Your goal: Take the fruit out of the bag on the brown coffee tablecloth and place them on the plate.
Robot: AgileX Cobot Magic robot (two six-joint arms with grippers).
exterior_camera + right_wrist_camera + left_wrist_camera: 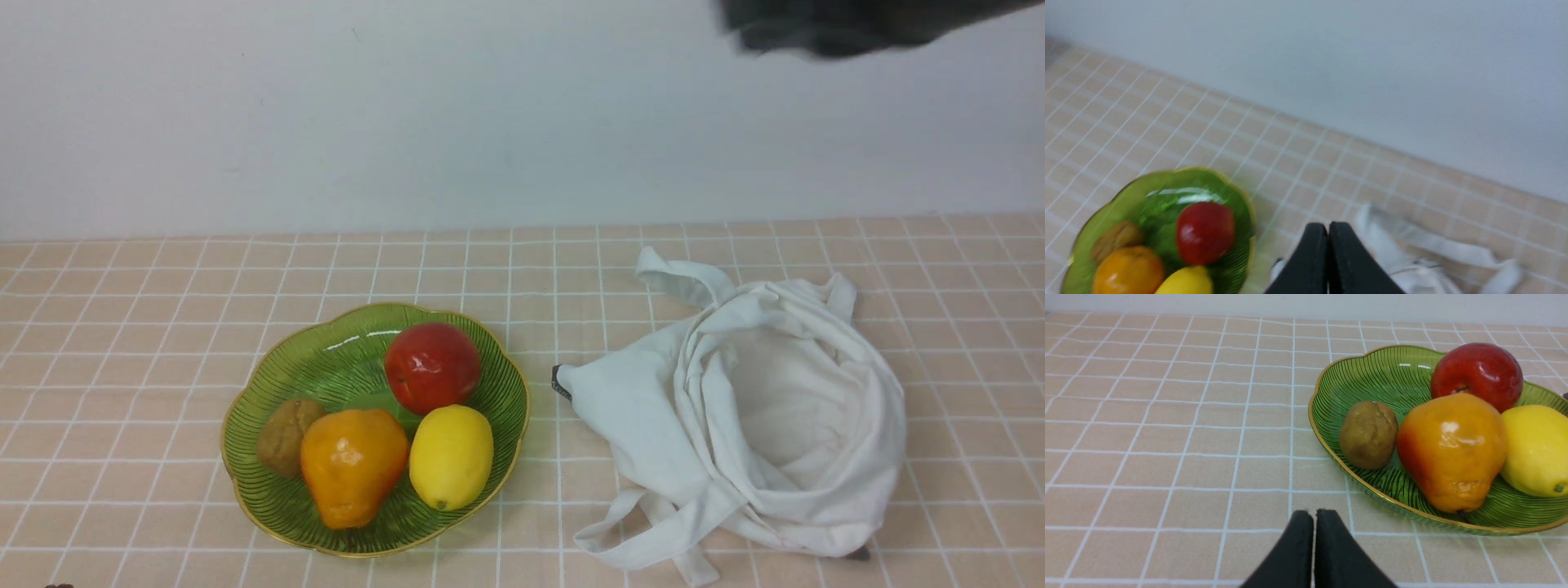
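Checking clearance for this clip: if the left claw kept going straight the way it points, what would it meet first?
Probably the bare tablecloth beside the plate, ahead of the left claw; depth is hard to judge.

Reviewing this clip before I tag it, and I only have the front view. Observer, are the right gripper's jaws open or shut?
Observer: Shut; the right wrist view shows the right gripper with its tips together and nothing between them.
Operator: And the left gripper?
Observer: Also shut and holding nothing; the left wrist view shows the left gripper with tablecloth beyond its tips.
Operator: Noted. Does the pear have a stem?
Observer: Yes, the left wrist view shows a short dark stem on the pear.
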